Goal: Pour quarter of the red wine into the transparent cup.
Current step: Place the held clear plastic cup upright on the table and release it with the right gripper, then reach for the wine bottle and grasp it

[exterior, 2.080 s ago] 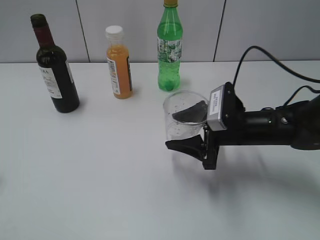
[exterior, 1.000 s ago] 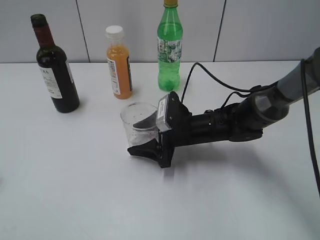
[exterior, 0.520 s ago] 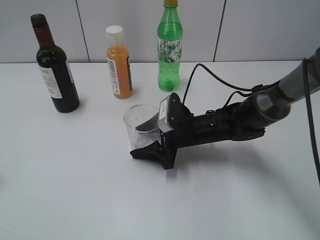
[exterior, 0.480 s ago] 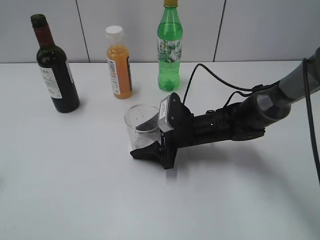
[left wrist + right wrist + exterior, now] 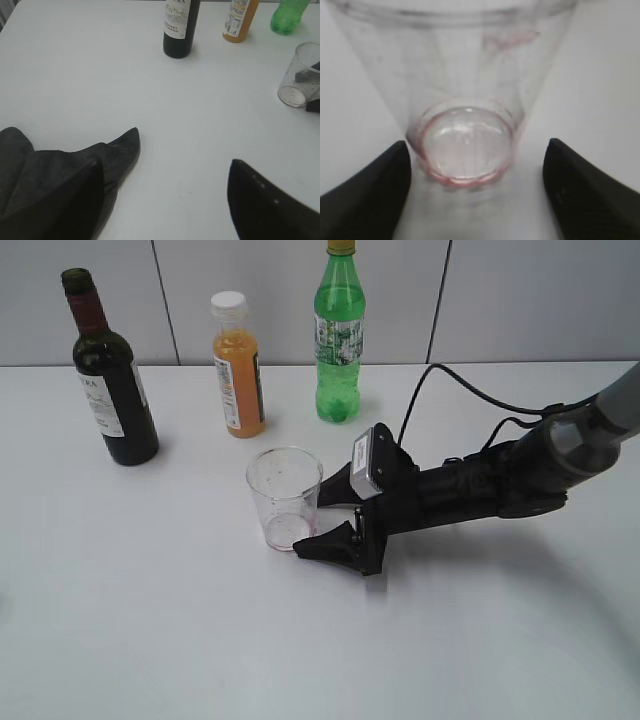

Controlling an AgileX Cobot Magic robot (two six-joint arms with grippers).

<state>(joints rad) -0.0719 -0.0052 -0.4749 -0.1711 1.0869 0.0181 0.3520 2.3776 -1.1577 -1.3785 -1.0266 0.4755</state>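
Note:
The dark wine bottle [image 5: 110, 380] with maroon foil neck and white label stands at the back left; its lower part shows in the left wrist view [image 5: 180, 27]. The transparent cup [image 5: 285, 498] stands upright on the table, with reddish residue at its base [image 5: 465, 150]; it also shows in the left wrist view [image 5: 299, 75]. My right gripper [image 5: 327, 514] is open just right of the cup, its fingers apart from the walls [image 5: 476, 150]. My left gripper [image 5: 167, 165] is open and empty, high over bare table, far from the bottle.
An orange juice bottle [image 5: 238, 365] with a white cap and a green soda bottle [image 5: 340, 335] stand at the back behind the cup. The right arm and its black cable [image 5: 470, 400] lie across the right side of the white table [image 5: 150, 620].
My right gripper carried the cup left, set it on the table, opened, and drew back to the right. The cup now stands free. The bottles have not moved.

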